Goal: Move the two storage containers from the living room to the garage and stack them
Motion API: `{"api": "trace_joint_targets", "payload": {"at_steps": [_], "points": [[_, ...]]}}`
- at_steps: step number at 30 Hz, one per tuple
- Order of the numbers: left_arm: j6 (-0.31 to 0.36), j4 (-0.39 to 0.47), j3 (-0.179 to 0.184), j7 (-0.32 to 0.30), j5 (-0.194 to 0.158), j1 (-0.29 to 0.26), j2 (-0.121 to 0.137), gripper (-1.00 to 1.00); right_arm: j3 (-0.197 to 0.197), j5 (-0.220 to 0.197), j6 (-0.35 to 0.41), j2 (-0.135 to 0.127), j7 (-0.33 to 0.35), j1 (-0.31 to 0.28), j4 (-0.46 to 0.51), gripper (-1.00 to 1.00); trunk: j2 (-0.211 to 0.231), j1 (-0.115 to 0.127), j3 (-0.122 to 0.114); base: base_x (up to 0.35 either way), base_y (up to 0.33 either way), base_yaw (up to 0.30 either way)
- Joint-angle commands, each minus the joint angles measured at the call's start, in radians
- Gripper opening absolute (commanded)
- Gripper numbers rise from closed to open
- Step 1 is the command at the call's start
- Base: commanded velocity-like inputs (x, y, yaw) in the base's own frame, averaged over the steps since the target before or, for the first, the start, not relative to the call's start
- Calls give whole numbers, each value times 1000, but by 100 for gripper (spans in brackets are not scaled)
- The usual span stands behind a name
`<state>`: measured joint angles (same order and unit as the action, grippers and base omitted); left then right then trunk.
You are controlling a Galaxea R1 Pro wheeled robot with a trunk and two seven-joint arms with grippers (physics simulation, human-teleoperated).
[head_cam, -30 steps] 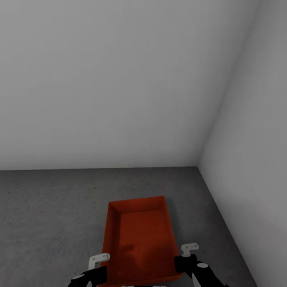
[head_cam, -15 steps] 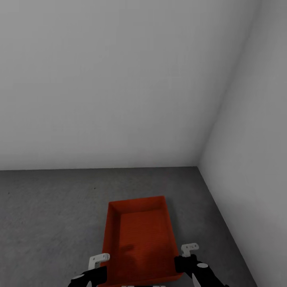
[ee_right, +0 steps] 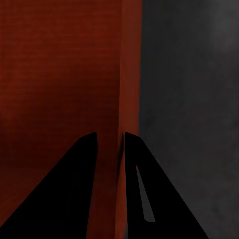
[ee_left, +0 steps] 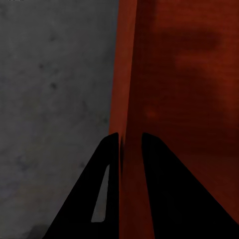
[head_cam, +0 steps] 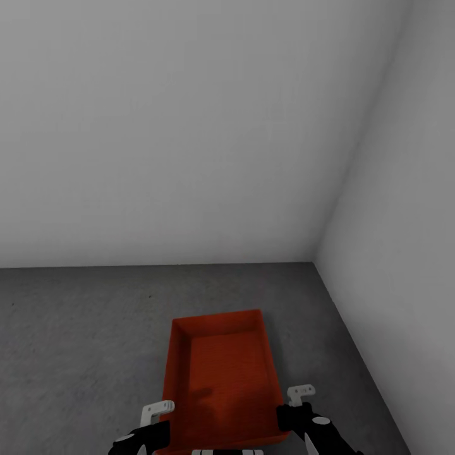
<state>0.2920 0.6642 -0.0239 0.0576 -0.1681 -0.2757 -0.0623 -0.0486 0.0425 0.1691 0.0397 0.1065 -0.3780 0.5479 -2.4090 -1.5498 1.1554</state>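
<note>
Our left hand (ee_left: 130, 142) is pinched on the left wall of the storage container (head_cam: 224, 379), and our right hand (ee_right: 110, 142) clamps the right wall likewise, one finger inside and one outside. Gripping opposite walls keeps the open bin level. It sits low over the floor (head_cam: 76, 341) near the garage's far right corner; whether it touches we cannot tell.

the storage container (head_cam: 221, 379) has its near end cut off by the head view's lower edge.
</note>
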Motion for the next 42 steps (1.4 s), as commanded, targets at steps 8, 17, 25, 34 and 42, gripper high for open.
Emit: {"api": "trace_joint_targets", "payload": {"at_steps": [8, 17, 25, 34, 42], "points": [[-68, -3, 1, 24, 48, 1, 22, -100, 4, -52, 16, 0, 35, 0, 0, -100, 0, 0, 1, 0, 0, 0], [-69, -3, 1, 24, 48, 1, 23, -100, 4, -52, 16, 0, 34, 0, 0, -100, 0, 0, 1, 0, 0, 0], [-68, -3, 2, 28, 51, 1, 21, -100, 4, -52, 15, 0, 35, 0, 0, -100, 0, 0, 1, 0, 0, 0], [-66, -3, 2, 28, 51, 1, 21, -100, 4, -52, 14, 0, 35, 1, 0, -100, 0, 0, 1, 0, 0, 0], [-69, -3, 2, 27, 52, 1, 20, 100, 4, -52, 12, 0, 35, 1, 0, 100, 0, 0, 1, 0, 0, 0]]}}
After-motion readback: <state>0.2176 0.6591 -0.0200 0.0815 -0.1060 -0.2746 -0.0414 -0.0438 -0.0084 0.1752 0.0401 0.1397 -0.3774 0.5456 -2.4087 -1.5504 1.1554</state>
